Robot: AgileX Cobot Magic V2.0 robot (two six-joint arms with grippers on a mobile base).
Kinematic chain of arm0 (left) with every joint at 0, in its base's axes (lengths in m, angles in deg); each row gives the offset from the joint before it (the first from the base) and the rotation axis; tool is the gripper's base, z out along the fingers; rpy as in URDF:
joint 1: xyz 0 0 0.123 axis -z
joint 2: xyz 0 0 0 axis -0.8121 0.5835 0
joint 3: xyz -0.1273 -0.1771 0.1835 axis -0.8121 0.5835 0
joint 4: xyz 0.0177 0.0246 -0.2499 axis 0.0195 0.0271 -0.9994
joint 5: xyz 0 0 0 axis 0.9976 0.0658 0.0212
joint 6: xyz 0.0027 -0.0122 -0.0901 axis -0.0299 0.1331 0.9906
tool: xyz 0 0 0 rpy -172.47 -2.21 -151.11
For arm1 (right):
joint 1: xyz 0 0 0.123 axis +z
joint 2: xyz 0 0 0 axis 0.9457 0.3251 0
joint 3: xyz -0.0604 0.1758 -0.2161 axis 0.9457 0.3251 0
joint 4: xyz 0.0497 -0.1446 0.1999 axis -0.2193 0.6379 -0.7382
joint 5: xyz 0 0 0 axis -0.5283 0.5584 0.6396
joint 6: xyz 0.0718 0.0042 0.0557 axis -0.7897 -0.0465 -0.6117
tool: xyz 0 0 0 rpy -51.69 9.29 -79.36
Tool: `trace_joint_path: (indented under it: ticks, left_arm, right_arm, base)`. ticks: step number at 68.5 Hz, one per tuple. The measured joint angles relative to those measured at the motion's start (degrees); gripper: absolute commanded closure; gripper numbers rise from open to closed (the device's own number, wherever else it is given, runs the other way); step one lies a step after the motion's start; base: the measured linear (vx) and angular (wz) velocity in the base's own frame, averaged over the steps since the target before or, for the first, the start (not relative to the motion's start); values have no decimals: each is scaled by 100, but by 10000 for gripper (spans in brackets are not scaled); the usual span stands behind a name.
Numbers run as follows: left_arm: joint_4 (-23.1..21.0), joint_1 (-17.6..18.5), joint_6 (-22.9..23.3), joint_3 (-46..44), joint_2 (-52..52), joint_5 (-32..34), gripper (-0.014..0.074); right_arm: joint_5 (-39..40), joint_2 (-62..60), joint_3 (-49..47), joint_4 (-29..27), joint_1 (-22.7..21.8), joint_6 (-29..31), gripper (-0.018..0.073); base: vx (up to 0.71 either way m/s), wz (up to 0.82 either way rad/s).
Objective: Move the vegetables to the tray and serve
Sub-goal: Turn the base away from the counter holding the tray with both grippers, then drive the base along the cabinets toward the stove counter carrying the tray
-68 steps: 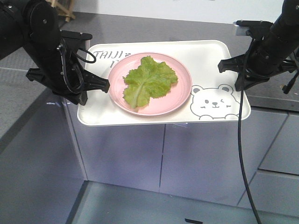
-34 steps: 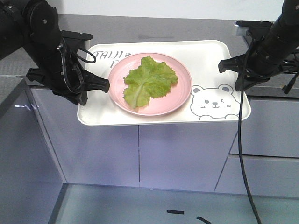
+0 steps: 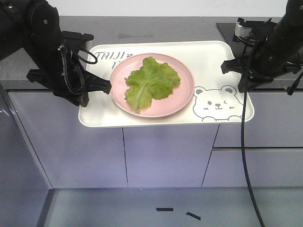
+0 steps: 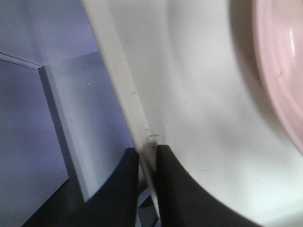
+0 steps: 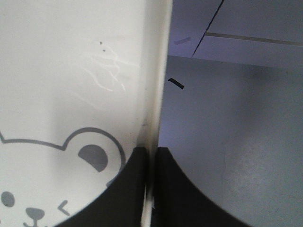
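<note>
The vegetables [image 3: 151,82], crinkly green lettuce leaves, lie on a round pink plate [image 3: 185,94]. The plate stands on the cream-white tray [image 3: 210,59] with its grey bear face. The tray hangs in the air in front of a counter, level, carried at both short ends. My left gripper [image 3: 100,90] is shut on the tray's left rim; in the left wrist view its black jaws [image 4: 147,152] pinch the rim [image 4: 137,109] beside the plate [image 4: 284,71]. My right gripper [image 3: 233,71] is shut on the right rim, and the right wrist view shows it [image 5: 151,152] clamped there next to the bear print [image 5: 90,151].
A grey counter top [image 3: 142,28] runs behind the tray, with pale cabinet fronts [image 3: 165,156] below it. A cooktop sits at the back right. Black marks [image 3: 164,209] lie on the floor. A black cable [image 3: 244,156] hangs from the right arm.
The counter and cabinets have slid leftward in the front view and the cooktop has come into sight. Tray, plate, lettuce and both grippers keep the same places in the picture.
</note>
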Motion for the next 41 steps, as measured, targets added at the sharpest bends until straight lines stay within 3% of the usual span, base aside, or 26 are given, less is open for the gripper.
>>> trace_joint_path:
  ticks: [41]
  left_arm:
    - [-4,0,0,0,0,0,602]
  right_arm:
    - [-1,0,0,0,0,0,565]
  base:
    - [-1,-10]
